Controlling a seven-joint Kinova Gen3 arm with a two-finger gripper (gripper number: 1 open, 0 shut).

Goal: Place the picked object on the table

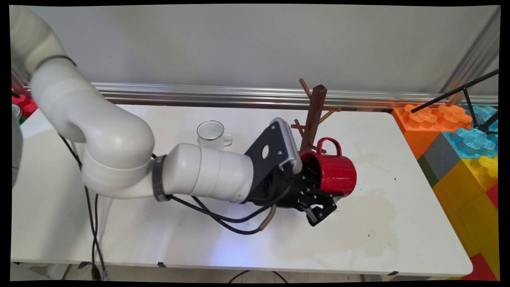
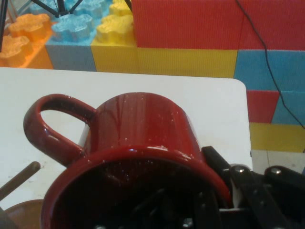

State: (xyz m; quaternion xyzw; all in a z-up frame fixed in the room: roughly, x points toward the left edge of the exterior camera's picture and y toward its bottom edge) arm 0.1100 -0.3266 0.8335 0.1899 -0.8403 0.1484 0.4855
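Item: red mug (image 1: 334,169), held on its side above the worktop (image 1: 378,223), rim pinched by the gripper (image 1: 318,199) fingers, handle up, beside wooden mug tree (image 1: 314,113); white cup (image 1: 212,134) behind.

In your hand view the red mug (image 2: 138,138) runs off the bottom edge, so you see only part of its rim. One end effector (image 1: 318,187) finger goes inside the mug and is lost in its dark interior. In the main view the arm hides the foot of the wooden mug tree (image 1: 314,115) at 11 o'clock from the mug, and the worktop (image 1: 378,223) is cut off at the near edge.
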